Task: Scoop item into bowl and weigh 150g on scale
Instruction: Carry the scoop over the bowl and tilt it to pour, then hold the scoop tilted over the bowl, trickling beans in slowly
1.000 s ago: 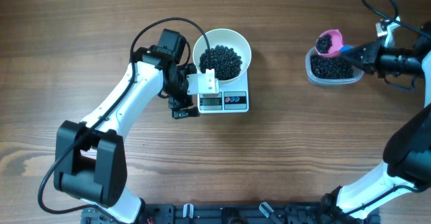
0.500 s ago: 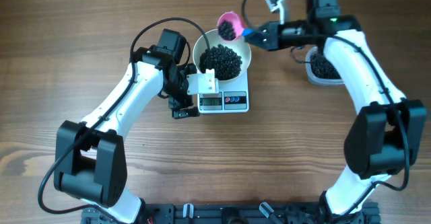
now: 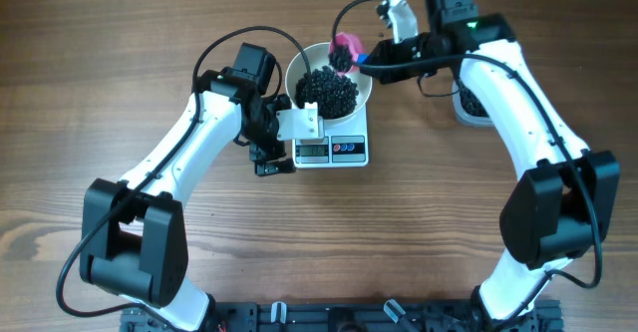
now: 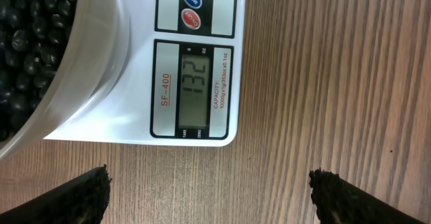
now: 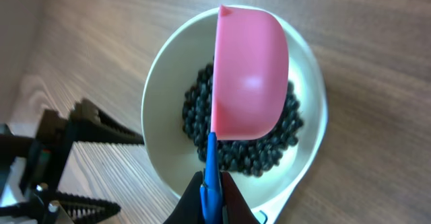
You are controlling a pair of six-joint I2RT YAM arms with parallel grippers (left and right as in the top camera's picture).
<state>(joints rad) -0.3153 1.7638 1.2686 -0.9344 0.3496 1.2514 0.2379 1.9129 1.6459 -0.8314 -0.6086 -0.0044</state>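
Note:
The white bowl (image 3: 299, 68) stands on the white scale (image 3: 349, 155) and holds a heap of black beans (image 3: 327, 91). My right gripper (image 3: 377, 63) is shut on the blue handle (image 5: 211, 160) of a pink scoop (image 3: 345, 49), which is tipped on its side above the bowl's far rim. From the right wrist, the scoop (image 5: 249, 76) covers part of the beans (image 5: 252, 158) in the bowl (image 5: 156, 96). My left gripper (image 4: 212, 187) is open and empty, just left of the scale (image 4: 135, 126), whose display reads 132.
A clear plastic tub (image 3: 465, 105) with more beans sits to the right of the scale, mostly hidden behind my right arm. The rest of what shows is bare wooden tabletop (image 3: 399, 232).
My right arm carried the scoop left from the tub to above the bowl and tipped it over. The left arm has not moved.

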